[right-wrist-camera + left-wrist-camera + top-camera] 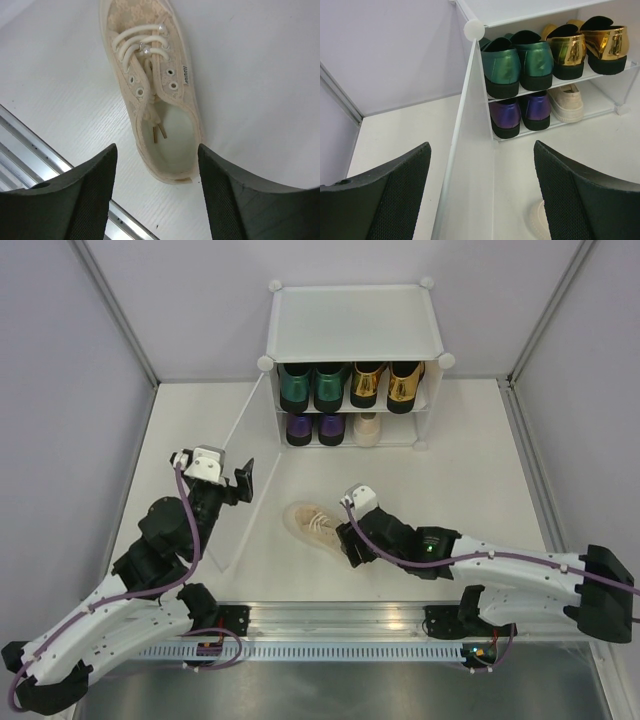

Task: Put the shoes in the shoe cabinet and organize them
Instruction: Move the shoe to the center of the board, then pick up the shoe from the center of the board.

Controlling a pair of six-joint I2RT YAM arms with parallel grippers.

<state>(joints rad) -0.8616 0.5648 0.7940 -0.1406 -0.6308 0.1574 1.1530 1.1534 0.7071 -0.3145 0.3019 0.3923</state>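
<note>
Beige sneaker (312, 524) lies on the bench (460, 480) at mid-frame in the top view, right claw (156, 150) spread apart over its heel. Left claw (482, 145), also apart, straddles the door (470, 167) edge, perhaps not touching. Cabinet (355, 320), top centre, holds green loafers (312, 387), gold loafers (388, 385), purple shoes (315, 428), second sneaker (368, 428).

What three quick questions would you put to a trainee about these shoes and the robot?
1. True or false: the gold loafers stand right beside the green loafers.
2. Which shoe lies outside the cabinet? A. a purple shoe; B. a beige sneaker; C. a gold loafer.
3. Fill in: above the sneaker, the right fingers are ___ (open or shut).
Key: 1 true; 2 B; 3 open.
</note>
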